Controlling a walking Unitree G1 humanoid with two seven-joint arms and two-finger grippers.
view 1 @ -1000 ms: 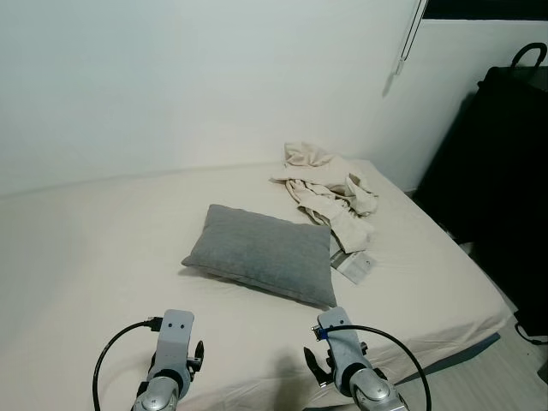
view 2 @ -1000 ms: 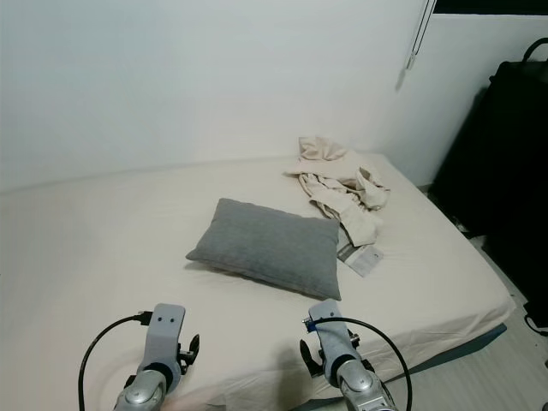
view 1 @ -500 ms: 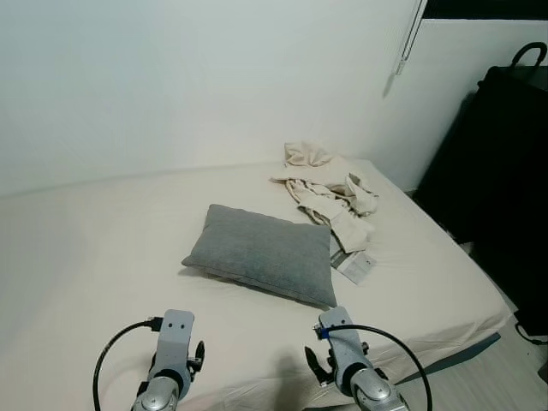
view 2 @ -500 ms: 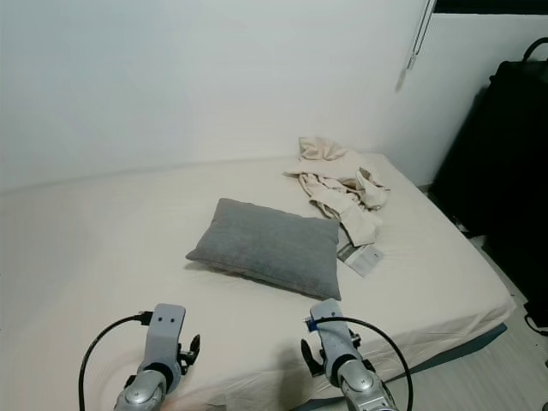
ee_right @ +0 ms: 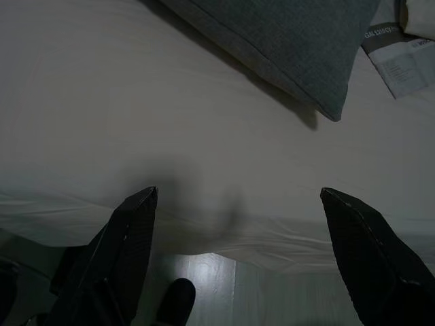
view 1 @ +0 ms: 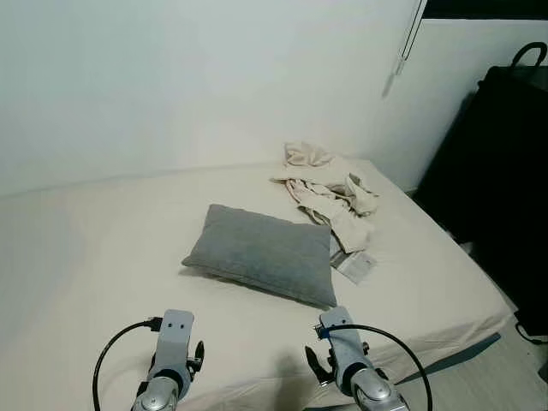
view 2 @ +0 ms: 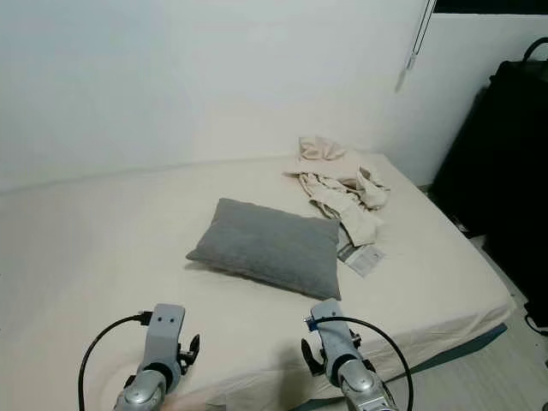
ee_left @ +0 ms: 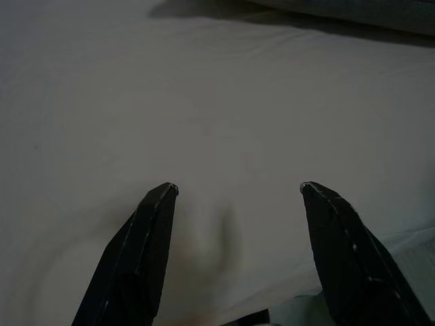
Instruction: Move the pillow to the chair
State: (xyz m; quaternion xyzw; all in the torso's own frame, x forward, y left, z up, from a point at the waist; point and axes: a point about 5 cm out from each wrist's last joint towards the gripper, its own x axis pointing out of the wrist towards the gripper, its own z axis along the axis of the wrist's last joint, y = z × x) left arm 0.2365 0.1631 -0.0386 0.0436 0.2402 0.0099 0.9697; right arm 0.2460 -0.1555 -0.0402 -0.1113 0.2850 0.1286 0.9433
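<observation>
At the near edge of the bed, both arms are held low over the cream sheet. The left gripper hangs above bare sheet, its two black fingers spread wide apart with nothing between them. The right gripper sits over the mattress edge, fingers likewise spread and empty; strips of pale floor show beneath it. In the head views, the silver wrists of both arms show at the bottom, each with a black cable looping off it.

Just beyond the grippers, and not touched by either, the grey pillow lies flat near the middle of the bed. Its long axis runs diagonally, from the far left down to the near right; its near right corner points toward the right gripper and shows in the right wrist view.

Just beside the pillow's right end lies a small printed leaflet, flat on the sheet. Farther back, toward the far right corner of the bed, a heap of crumpled cream cloth rests against the wall. To the right of the bed stands a large black object, too dark to identify. A cord hangs down the wall above the cloth.
</observation>
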